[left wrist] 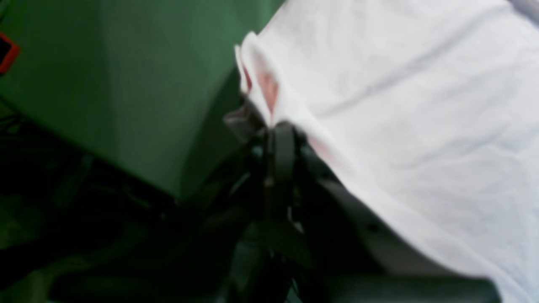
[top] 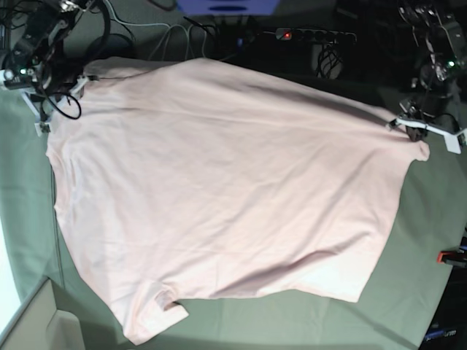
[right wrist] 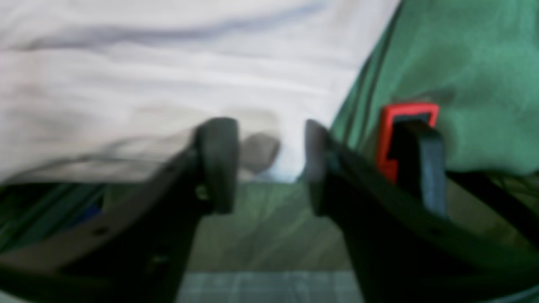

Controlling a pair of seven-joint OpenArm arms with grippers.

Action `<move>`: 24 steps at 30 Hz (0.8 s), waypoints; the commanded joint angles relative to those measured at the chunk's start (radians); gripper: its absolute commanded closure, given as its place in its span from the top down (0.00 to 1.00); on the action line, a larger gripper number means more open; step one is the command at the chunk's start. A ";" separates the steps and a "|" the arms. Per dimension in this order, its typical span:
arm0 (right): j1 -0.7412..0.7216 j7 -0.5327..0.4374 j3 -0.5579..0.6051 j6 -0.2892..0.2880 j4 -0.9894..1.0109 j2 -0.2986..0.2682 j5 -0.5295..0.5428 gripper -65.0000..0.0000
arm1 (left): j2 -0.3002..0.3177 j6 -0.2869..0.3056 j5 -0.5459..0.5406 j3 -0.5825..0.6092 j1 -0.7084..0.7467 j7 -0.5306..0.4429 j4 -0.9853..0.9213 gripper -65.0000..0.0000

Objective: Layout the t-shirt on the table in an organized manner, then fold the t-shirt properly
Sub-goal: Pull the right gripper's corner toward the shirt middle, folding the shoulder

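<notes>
Base view: t-shirt (top: 226,189) spread wide over the green bench (top: 408,292), plain side up, one sleeve (top: 153,317) at the near edge, hem toward the right. Left gripper (top: 408,130) at the shirt's far right corner, clamped shut on the fabric there. Right gripper (top: 55,98) at the far left corner, beside the cloth.

Left wrist view: blurred; dark left gripper (left wrist: 280,139) pinched on a bunched fold of the shirt (left wrist: 400,105), green bench cloth (left wrist: 126,84) to the left.

Right wrist view: right gripper (right wrist: 269,164) with fingers (right wrist: 217,164) spread apart, nothing held, shirt edge (right wrist: 168,84) just beyond the tips. Red clamp (right wrist: 406,139) on the bench edge just to the right.
</notes>
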State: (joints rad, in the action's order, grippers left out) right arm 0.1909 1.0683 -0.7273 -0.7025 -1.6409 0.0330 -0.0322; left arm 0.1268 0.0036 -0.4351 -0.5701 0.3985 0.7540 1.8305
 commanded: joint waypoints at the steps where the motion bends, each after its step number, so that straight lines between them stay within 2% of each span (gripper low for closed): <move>1: -0.012 -0.010 -0.015 0.004 -0.002 -0.014 0.005 0.50 | 0.009 -0.001 0.000 -0.005 -0.002 -0.020 0.015 0.00; 4: -0.035 -0.012 -0.035 0.004 0.041 -0.025 0.005 0.55 | 0.009 -0.001 0.000 -0.005 -0.002 -0.020 0.015 0.00; 9: -0.074 -0.009 -0.028 0.004 0.113 -0.043 0.005 0.53 | 0.009 -0.001 0.000 -0.005 0.000 -0.021 0.015 0.00; 11: -0.075 -0.007 -0.025 0.004 0.123 -0.043 0.010 0.46 | 0.009 -0.001 0.000 -0.005 0.001 -0.021 0.015 0.00; 13: -0.086 -0.010 -0.025 0.004 0.123 -0.040 0.010 0.34 | 0.009 -0.001 0.000 -0.005 0.001 -0.024 0.015 0.00; 17: -0.112 -0.010 -0.025 0.004 0.124 -0.040 0.010 0.00 | 0.009 -0.001 0.000 -0.005 0.001 -0.024 0.015 0.00; 22: -0.173 -0.013 -0.030 0.004 0.124 -0.049 0.005 0.00 | 0.009 -0.001 -0.003 -0.005 -0.005 -0.024 0.015 0.00; 24: -0.199 -0.012 -0.027 0.004 0.124 -0.069 0.005 0.00 | 0.009 -0.001 -0.005 -0.005 -0.014 -0.024 0.015 0.00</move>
State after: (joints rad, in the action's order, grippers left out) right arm 0.0059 1.0721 -0.7513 -0.7029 -1.4979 -0.0158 -0.0284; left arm 0.1265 0.0032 -0.4393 -0.5694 0.3927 0.7517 1.8286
